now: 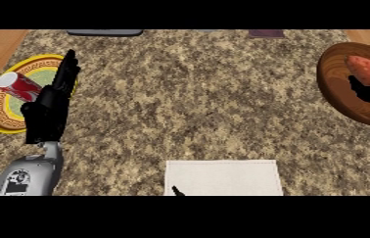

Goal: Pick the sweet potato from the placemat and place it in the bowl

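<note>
Nearest you, the white placemat [224,177] lies bare at the counter's [195,95] lower edge, a small dark tip poking in at its near-left corner. At your left, the left hand [52,102] stands with straight fingers pressed together, pointing up, beside the yellow-rimmed plate [22,70] holding a red can [19,86]. Speckled counter between lies open. At the right edge, the sweet potato [359,68] sits in the brown bowl [336,85]; dark fingers, probably your right hand [360,89], show there, pose unclear.

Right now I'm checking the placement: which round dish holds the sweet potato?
The brown wooden bowl at the right edge holds the sweet potato; the yellow-rimmed plate carries a red can.
</note>
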Action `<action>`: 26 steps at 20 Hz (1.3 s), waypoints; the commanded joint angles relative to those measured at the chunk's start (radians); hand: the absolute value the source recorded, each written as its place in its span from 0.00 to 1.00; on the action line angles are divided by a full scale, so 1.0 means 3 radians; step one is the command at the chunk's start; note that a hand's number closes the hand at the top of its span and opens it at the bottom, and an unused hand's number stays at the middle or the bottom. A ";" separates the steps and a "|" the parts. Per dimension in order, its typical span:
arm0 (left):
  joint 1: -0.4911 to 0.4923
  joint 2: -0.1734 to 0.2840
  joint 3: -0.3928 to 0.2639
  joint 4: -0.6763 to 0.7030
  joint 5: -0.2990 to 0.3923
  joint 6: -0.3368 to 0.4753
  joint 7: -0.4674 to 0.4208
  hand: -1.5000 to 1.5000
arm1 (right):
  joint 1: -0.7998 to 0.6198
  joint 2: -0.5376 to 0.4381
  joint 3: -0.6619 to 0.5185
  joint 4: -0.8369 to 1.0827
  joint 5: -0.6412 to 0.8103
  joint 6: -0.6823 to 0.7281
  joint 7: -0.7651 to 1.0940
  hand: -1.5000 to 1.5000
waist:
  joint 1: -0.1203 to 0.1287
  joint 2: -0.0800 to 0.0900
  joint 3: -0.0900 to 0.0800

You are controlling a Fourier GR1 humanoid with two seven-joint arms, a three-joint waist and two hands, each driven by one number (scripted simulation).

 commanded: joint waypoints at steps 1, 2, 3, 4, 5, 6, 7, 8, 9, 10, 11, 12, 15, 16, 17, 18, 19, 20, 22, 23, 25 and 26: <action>-0.0182 -0.0025 0.0028 0.0223 -0.0026 0.0018 -0.0059 0.50 | -0.0340 -0.0214 -0.0024 0.0952 0.0280 -0.0518 -0.0448 1.00 | 0.0007 0.0015 0.0001; -0.0007 -0.0031 0.0039 0.0090 0.0053 -0.0029 -0.0088 0.50 | -0.0295 -0.0294 -0.0032 0.1082 0.0360 -0.0580 -0.0488 1.00 | 0.0015 0.0004 0.0000; -0.0034 0.0024 0.0079 0.0100 0.0047 -0.0046 -0.0121 0.50 | -0.0322 -0.0233 -0.0100 0.1382 0.0308 -0.0798 -0.0729 1.00 | 0.0030 0.0012 0.0003; 0.0008 0.0003 0.0071 0.0170 0.0080 -0.0079 -0.0180 0.50 | -0.0614 -0.0281 -0.0091 0.1630 0.0372 -0.0864 -0.0587 1.00 | 0.0070 0.0024 0.0003; -0.0193 -0.0032 0.0039 0.0250 0.0032 -0.0039 -0.0091 0.50 | -0.0637 -0.0434 -0.0159 0.1843 0.0358 -0.0837 -0.0668 1.00 | 0.0044 0.0029 0.0004; -0.0040 -0.0075 0.0002 0.0244 -0.0005 -0.0005 -0.0234 0.50 | -0.0673 -0.0439 -0.0165 0.2063 0.0350 -0.0890 -0.0804 1.00 | 0.0077 0.0038 0.0006; -0.0057 0.0057 0.0073 0.0063 0.0076 -0.0120 -0.0110 0.50 | -0.0745 -0.0410 -0.0272 0.2225 0.0186 -0.0825 -0.0817 1.00 | 0.0091 0.0026 0.0008; -0.0076 -0.0119 -0.0070 0.0022 -0.0038 0.0031 -0.0061 0.50 | -0.0897 -0.0490 -0.0318 0.2351 0.0143 -0.0705 -0.0706 1.00 | 0.0112 0.0035 0.0010; -0.0063 -0.0152 -0.0078 0.0225 -0.0057 0.0038 -0.0202 0.50 | -0.0905 -0.0405 -0.0292 0.2485 0.0175 -0.0739 -0.0656 1.00 | 0.0099 0.0049 0.0008; -0.0063 -0.0111 -0.0056 0.0140 -0.0060 0.0032 -0.0132 0.50 | -0.0952 -0.0623 -0.0334 0.2626 0.0104 -0.0452 -0.0744 0.00 | 0.0110 0.0046 0.0011; -0.0108 -0.0027 0.0052 0.0175 0.0051 -0.0062 -0.0125 0.50 | -0.0973 -0.0461 -0.0260 0.2731 0.0132 -0.0507 -0.0823 0.00 | 0.0099 0.0038 0.0008; -0.0111 -0.0015 -0.0008 0.0029 0.0068 -0.0126 -0.0015 0.50 | -0.1075 -0.0590 -0.0316 0.2828 0.0080 -0.0381 -0.0867 0.00 | 0.0141 0.0043 0.0013; -0.0158 -0.0052 0.0007 0.0228 -0.0009 -0.0044 -0.0107 0.50 | -0.1110 -0.0599 -0.0417 0.3065 -0.0063 -0.0300 -0.1255 0.00 | 0.0093 0.0050 0.0013; -0.0071 -0.0004 0.0083 0.0188 0.0073 -0.0093 -0.0218 0.50 | -0.0996 -0.0565 -0.0471 0.3122 -0.0128 -0.0255 -0.1416 0.00 | 0.0112 0.0055 0.0015; -0.0127 -0.0043 0.0030 0.0140 0.0008 -0.0039 -0.0159 0.50 | -0.1142 -0.0533 -0.0512 0.3168 -0.0171 -0.0293 -0.1390 0.00 | 0.0121 0.0051 0.0016; -0.0196 -0.0038 0.0049 0.0221 0.0012 -0.0041 -0.0083 0.50 | -0.1182 -0.0713 -0.0565 0.3190 -0.0255 -0.0007 -0.1493 0.00 | 0.0084 0.0049 0.0015; 0.0019 -0.0058 -0.0013 0.0077 0.0009 -0.0067 -0.0215 0.50 | -0.1092 -0.0558 -0.0604 0.3250 -0.0262 -0.0269 -0.1620 0.00 | 0.0145 0.0054 0.0018; -0.0096 -0.0058 0.0007 0.0079 -0.0025 -0.0016 -0.0044 0.50 | -0.1156 -0.0640 -0.0672 0.3260 -0.0348 -0.0180 -0.1684 0.00 | 0.0091 0.0037 0.0015; -0.0184 0.0016 0.0087 0.0096 0.0044 -0.0089 0.0063 0.50 | -0.1191 -0.0744 -0.0715 0.3362 -0.0405 -0.0035 -0.1740 0.00 | 0.0060 0.0026 0.0011; -0.0274 0.0030 0.0098 0.0207 0.0038 -0.0102 -0.0014 0.50 | -0.1307 -0.0868 -0.0741 0.3388 -0.0421 0.0036 -0.1667 0.00 | 0.0065 0.0040 0.0012; -0.0127 -0.0035 0.0084 0.0210 0.0059 -0.0084 -0.0174 0.50 | -0.1272 -0.0899 -0.0856 0.3498 -0.0509 -0.0044 -0.1676 0.00 | 0.0090 0.0049 0.0012; 0.0077 -0.0045 0.0000 0.0064 -0.0005 -0.0086 -0.0181 0.50 | -0.1144 -0.1056 -0.0886 0.3522 -0.0564 0.0229 -0.1771 0.00 | 0.0059 0.0023 0.0010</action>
